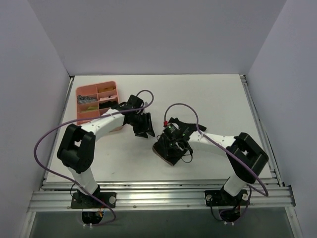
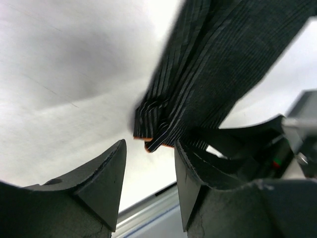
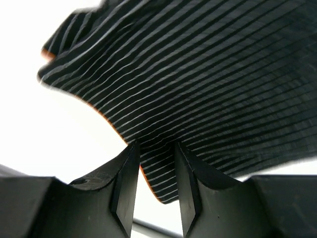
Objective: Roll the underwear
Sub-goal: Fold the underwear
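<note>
A smooth white table (image 1: 213,99) fills the middle of the overhead view, boxed in by plain pale walls (image 1: 148,34), with a ribbed metal rail (image 1: 158,197) across the bottom. A pink tray (image 1: 79,92) of hard, square-cornered compartments sits at the upper left.

The underwear (image 1: 166,152) is a small dark heap just below the frame's centre, on the table under the right pincer (image 1: 173,140). Up close it is soft, ribbed black cloth with fine pale stripes (image 3: 198,79) and a thin orange edge.

The right pincer (image 3: 154,148) is drawn narrow, and this cloth lies loose beneath its matt black fingers. The left pincer (image 2: 149,148) stands apart, left of the heap overhead (image 1: 144,130). A bunched corner of the cloth (image 2: 218,69) hangs just past its tips, unclamped.
</note>
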